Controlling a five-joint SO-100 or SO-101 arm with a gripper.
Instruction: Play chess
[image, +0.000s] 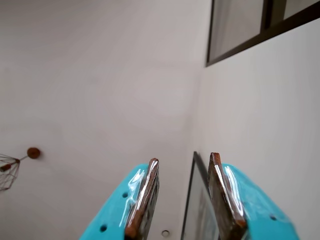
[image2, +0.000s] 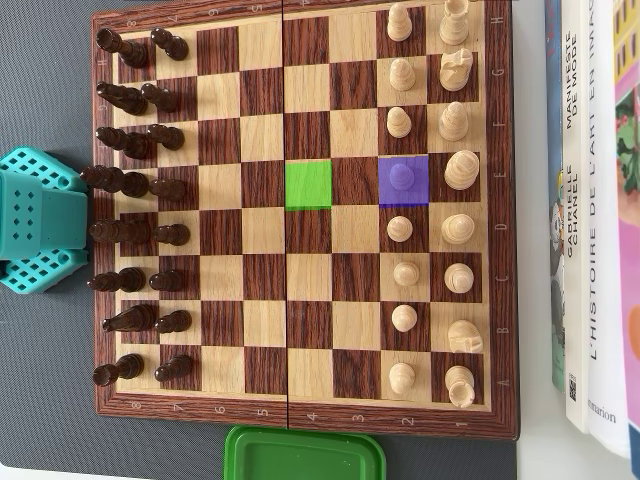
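Observation:
In the overhead view a wooden chessboard (image2: 300, 414) fills the middle. Dark pieces (image2: 140, 185) stand in two columns along its left side and light pieces (image2: 455, 230) along its right side. One square near the centre is tinted green (image2: 308, 185) and is bare. A square two to the right is tinted purple, and a light pawn (image2: 402, 177) stands on it. The teal arm (image2: 40, 220) sits off the board's left edge. In the wrist view my gripper (image: 184, 158) points up at a pale wall, open, with nothing between its brown-padded fingers (image: 145, 195).
Books (image2: 590, 200) lie along the board's right side. A green lid or box (image2: 305, 455) sits below the board's bottom edge. The wrist view shows a dark picture frame (image: 197, 210), a window frame (image: 240, 45) and a wire lamp (image: 9, 170).

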